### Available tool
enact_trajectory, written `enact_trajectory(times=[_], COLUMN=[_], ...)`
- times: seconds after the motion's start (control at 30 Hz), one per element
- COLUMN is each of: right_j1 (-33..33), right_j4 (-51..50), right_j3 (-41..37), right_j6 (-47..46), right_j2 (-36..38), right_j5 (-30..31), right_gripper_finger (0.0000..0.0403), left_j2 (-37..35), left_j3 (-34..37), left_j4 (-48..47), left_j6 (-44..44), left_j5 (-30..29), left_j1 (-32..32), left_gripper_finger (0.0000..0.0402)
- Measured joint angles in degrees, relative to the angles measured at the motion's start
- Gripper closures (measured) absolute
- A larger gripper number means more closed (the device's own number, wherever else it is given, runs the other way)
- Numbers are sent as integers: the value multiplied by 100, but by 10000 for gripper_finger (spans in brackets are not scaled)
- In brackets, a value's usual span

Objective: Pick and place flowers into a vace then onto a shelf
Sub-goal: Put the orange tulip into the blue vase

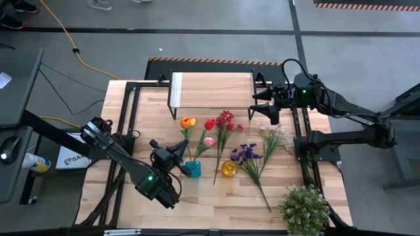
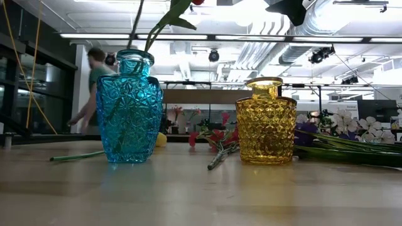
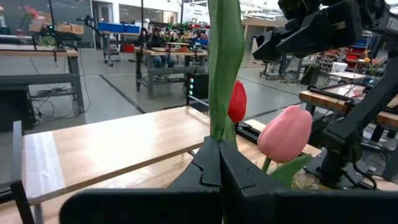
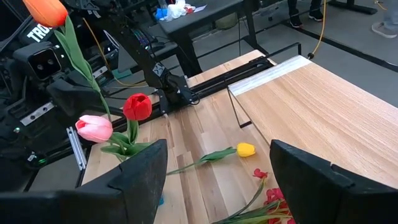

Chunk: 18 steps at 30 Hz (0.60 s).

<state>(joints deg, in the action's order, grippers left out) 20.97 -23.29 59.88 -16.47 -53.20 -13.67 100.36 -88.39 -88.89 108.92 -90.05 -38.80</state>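
Left gripper (image 1: 178, 152) sits at about 8 o'clock of the table, fingers pinched closed on the green stem of the orange tulip (image 1: 188, 122). In the left wrist view the stem rises straight out of the closed fingertips (image 3: 214, 163). The stem's lower end runs down into the blue glass vase (image 1: 193, 168); low view shows it passing through the neck, leaning a little.

Just beside, toward 1 o'clock of that vase: pink tulip (image 1: 209, 141) and red tulip (image 1: 210, 124), their stems also slanting to the blue vase. Whether they are seated inside, cannot tell.

Centre: red spray (image 1: 226, 118) lying flat, yellow glass vase (image 1: 229, 168) standing empty. Then purple spray (image 1: 245, 154) and white spray (image 1: 275, 136), both flat on the tabletop.

Shelf (image 1: 211, 90) at 12 o'clock, top bare.

Right gripper (image 1: 262, 103) hovers at 2 o'clock, beside the shelf's right end, jaws spread wide, holding nothing.

Judgement: stems light, springy, likely slippery plastic; grip mid-stem, below the leaves. Vases are cut glass, heavier, fragile, tippy with tall stems; take them around the body.
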Motion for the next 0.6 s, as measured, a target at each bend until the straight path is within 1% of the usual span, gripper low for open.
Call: enact_trajectory(times=[0.23, 0.6], right_j1=[0, 0], right_j4=[-1, -2], right_j3=[0, 0], right_j6=[25, 42], right_j2=[-1, 0], right_j5=[0, -2], right_gripper_finger=[130, 130], left_j2=[8, 207], left_j3=[1, 8], left_j4=[106, 277], left_j6=[-45, -44], left_j5=[-8, 23], left_j1=[30, 58], left_gripper_finger=[382, 382])
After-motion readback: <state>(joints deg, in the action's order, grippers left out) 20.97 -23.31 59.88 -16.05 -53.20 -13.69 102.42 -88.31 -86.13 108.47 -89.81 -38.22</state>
